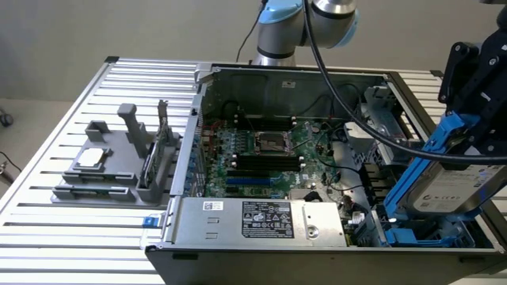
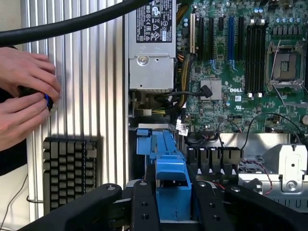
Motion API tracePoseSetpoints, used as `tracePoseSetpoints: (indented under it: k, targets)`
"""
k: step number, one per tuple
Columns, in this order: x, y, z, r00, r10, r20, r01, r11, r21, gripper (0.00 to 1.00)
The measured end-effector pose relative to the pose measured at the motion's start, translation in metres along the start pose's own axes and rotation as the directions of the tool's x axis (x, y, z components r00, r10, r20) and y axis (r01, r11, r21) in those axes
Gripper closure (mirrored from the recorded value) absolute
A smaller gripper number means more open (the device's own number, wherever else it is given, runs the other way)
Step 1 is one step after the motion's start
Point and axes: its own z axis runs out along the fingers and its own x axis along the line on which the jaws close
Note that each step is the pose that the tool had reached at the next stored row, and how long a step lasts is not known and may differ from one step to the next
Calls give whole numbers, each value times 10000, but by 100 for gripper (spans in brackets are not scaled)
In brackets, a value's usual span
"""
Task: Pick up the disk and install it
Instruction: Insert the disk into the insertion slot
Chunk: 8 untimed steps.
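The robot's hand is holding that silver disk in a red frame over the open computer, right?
Not quite: the frame is blue, not red. The exterior view shows the hand holding the silver disk in its blue frame over the open computer.

The case [image 1: 317, 261] lies open on the table [image 1: 79, 237]. Inside the case, the motherboard [image 1: 269, 154] lies on the floor and the power supply [image 1: 262, 219] sits along the near wall in the exterior view. The disk [image 1: 455, 187], tilted in the gripper [image 2: 174, 207], is at the case's end on the exterior view's right. On the exterior view's left of the case stands a holder [image 1: 111, 172], with a chip [image 1: 91, 157] on it and a card [image 1: 162, 148] upright in it. The arm [image 1: 305, 24] rises behind the case.
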Motion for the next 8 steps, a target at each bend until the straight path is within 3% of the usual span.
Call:
tracePoseSetpoints:
  k: [8]
  targets:
    - [-5,-3,97,10000,0,1,0,10000,0,68]
